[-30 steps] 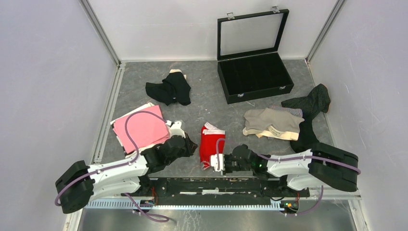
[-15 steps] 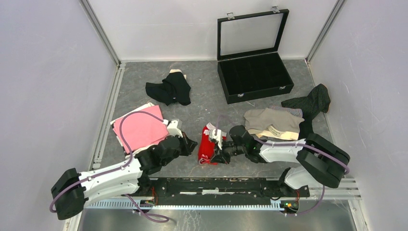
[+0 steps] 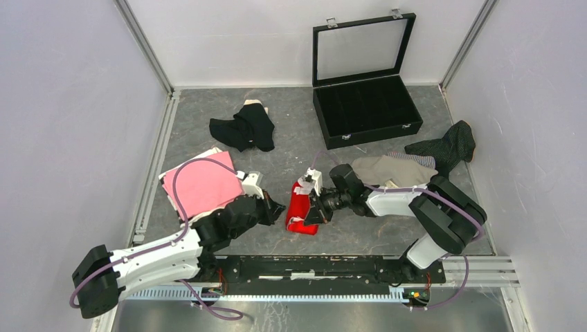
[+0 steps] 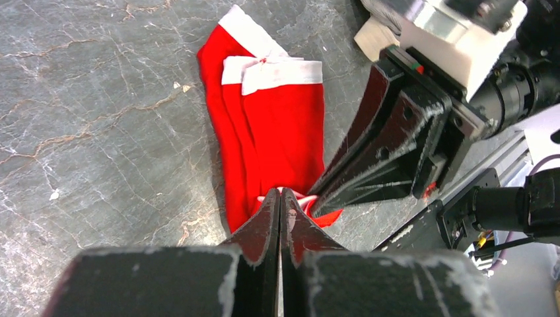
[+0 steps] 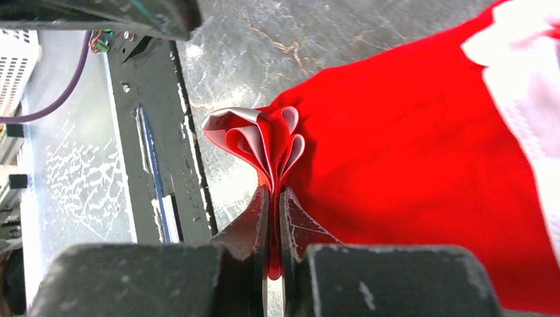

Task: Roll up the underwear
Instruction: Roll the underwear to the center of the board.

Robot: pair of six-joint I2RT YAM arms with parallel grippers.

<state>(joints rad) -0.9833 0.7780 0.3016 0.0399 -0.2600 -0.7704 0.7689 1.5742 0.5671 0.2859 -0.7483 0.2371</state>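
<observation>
The red underwear (image 3: 302, 202) with a white waistband lies folded lengthwise on the grey floor at the centre front. It also shows in the left wrist view (image 4: 277, 119) and the right wrist view (image 5: 409, 132). My right gripper (image 3: 313, 211) (image 5: 274, 191) is shut on its near hem, which bunches in pink-red curls at the tips and is lifted off the floor. My left gripper (image 3: 279, 206) (image 4: 280, 193) is shut just left of that same end, with no cloth seen between its jaws. The right gripper's body (image 4: 396, 139) is close beside it.
Black underwear (image 3: 244, 128) lies at the back left and pink underwear (image 3: 201, 183) at the left. Beige underwear (image 3: 391, 173) and dark pinstriped underwear (image 3: 446, 149) lie at the right. The open black glass-lidded case (image 3: 365, 104) stands at the back. The black rail (image 3: 311, 266) runs along the front.
My right gripper has moved away from the front rail with the red underwear's near hem. My left gripper has barely shifted.
</observation>
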